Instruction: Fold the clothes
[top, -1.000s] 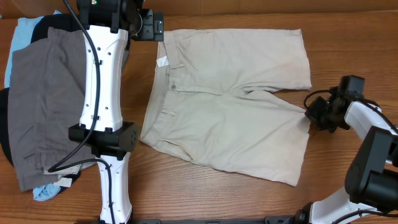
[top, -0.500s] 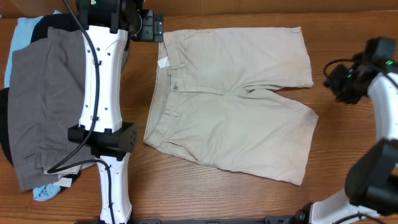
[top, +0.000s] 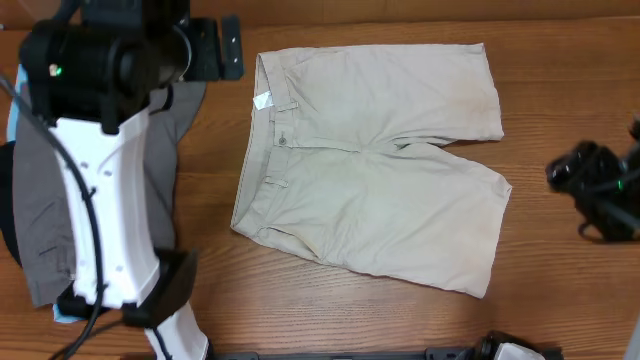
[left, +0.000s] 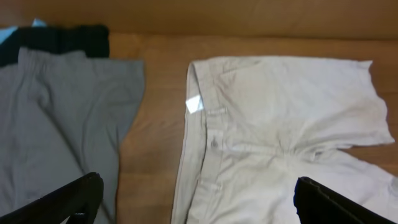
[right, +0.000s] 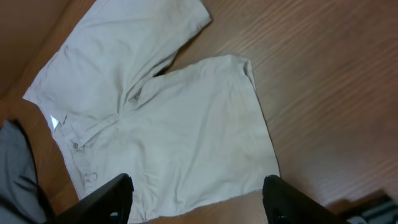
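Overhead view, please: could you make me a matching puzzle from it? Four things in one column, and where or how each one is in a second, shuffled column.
Things:
1. beige shorts
2. gray shorts
3. white label
4. right pincer

Places or states:
A. open, holding nothing
B. inside the waistband
C. spread flat in the middle of the table
D. at the left, partly under the left arm

Pairs: 1-C, 2-D, 3-B, 4-A.

L arm (top: 100, 200), R arm (top: 598, 188) raised off shorts (top: 370, 170).
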